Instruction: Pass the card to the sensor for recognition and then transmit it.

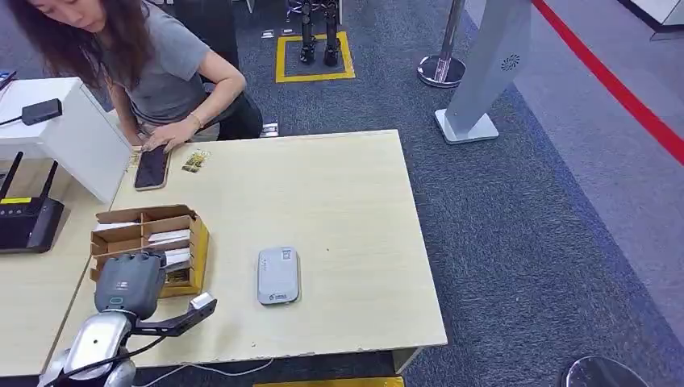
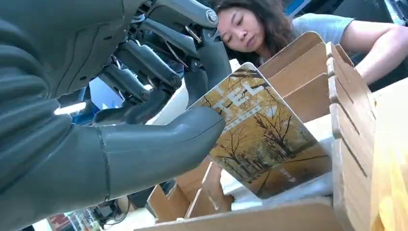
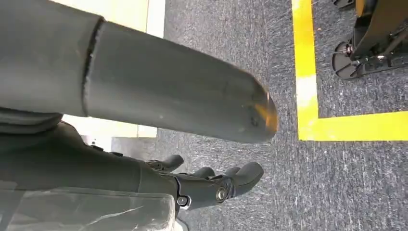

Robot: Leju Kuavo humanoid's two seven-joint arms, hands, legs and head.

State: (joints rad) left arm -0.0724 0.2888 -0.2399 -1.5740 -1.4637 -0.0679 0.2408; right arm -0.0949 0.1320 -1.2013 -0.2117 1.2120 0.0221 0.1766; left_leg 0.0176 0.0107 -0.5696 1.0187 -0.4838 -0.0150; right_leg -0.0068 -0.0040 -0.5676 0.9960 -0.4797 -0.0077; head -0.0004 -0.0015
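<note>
The left hand [image 1: 129, 284] is hovering over the near end of the box [image 1: 153, 234] at the table's [image 1: 339, 193] left side. In the left wrist view its thumb and fingers [image 2: 144, 62] are pinching a card [image 2: 264, 134], which is sitting inside the box. The sensor [image 1: 278, 275] is lying right of the box, apart. The right hand [image 3: 211, 185] is hanging over carpet, fingers loosely spread, holding nothing.
</note>
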